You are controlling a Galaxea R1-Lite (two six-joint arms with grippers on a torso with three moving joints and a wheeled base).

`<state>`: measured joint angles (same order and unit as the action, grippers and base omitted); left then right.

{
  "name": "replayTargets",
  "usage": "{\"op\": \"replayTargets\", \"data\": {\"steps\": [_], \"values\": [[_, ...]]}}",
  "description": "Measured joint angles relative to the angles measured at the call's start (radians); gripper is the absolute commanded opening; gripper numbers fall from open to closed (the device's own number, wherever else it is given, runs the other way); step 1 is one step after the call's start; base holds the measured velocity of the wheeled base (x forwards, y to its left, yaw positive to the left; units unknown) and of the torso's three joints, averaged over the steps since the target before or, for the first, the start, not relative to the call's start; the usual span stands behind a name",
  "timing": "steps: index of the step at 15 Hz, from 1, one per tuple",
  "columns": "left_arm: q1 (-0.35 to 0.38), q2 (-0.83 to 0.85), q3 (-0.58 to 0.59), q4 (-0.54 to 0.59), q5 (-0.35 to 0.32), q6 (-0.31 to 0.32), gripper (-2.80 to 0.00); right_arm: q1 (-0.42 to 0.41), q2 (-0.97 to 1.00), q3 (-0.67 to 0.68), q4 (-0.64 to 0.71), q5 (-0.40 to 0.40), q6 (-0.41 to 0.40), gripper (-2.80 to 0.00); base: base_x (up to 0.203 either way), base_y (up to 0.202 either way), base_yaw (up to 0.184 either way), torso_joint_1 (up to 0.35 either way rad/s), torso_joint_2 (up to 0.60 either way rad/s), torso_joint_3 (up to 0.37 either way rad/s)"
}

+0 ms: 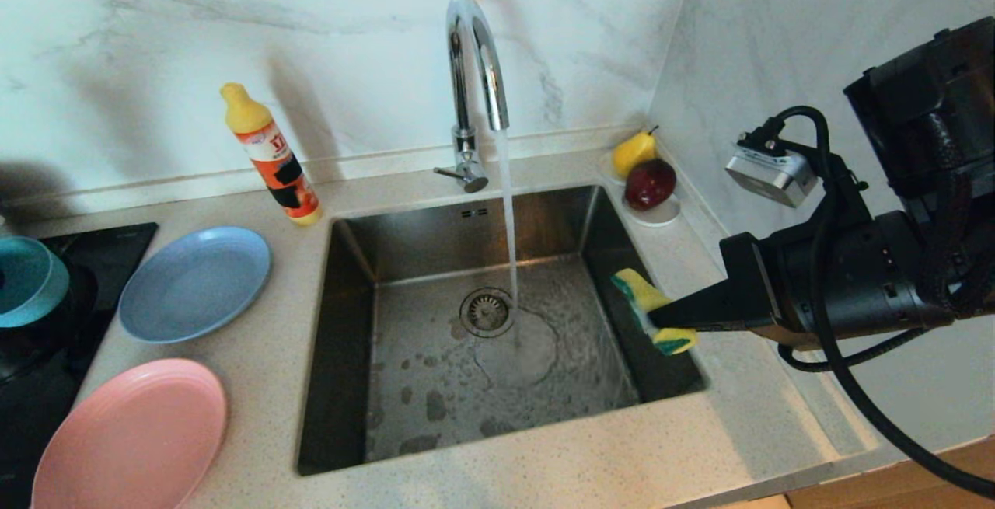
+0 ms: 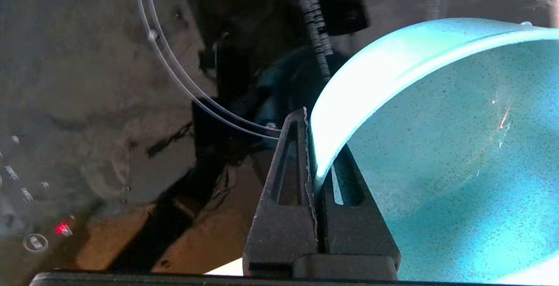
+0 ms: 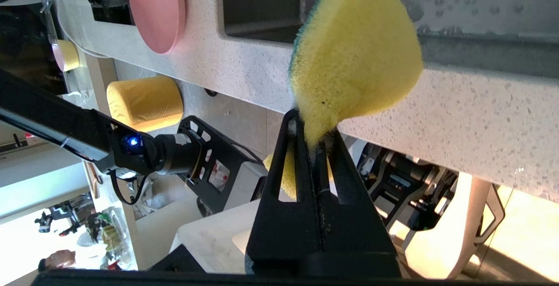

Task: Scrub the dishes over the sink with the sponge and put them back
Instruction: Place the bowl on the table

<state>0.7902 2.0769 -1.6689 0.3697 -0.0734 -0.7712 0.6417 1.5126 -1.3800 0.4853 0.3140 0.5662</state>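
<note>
Two plates on the tabletop's left edge: one light-blue plate, one pink plate. One teal bowl at the far left. One sponge. One sink, one tap. One soap bottle. Two fruits at the back right corner: one pear, one red fruit, on two saucers.

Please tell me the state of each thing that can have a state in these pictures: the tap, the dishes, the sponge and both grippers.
tap: running into the sink.
teal bowl: tilted, rim pinched.
left gripper: shut on the bowl's rim.
sponge: held over the sink's right side.
right gripper: shut on the sponge.
light-blue plate: flat on the counter.
pink plate: on the counter.
</note>
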Motion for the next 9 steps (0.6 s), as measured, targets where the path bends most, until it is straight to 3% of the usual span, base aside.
{"op": "replayTargets", "data": {"steps": [5, 9], "values": [[0.019, 0.063, -0.069, 0.043, -0.06, -0.02, -2.8, 0.002, -0.004, -0.001, 0.009, 0.0, -0.02, -2.8, 0.0, 0.0, 0.0, 0.0, 0.0, 0.0], [0.034, 0.123, -0.161, 0.111, -0.069, -0.031, -2.8, 0.002, -0.002, 0.017, 0.001, 0.0, -0.021, -2.8, 0.0, 0.0, 0.0, 0.0, 0.0, 0.0]]}}
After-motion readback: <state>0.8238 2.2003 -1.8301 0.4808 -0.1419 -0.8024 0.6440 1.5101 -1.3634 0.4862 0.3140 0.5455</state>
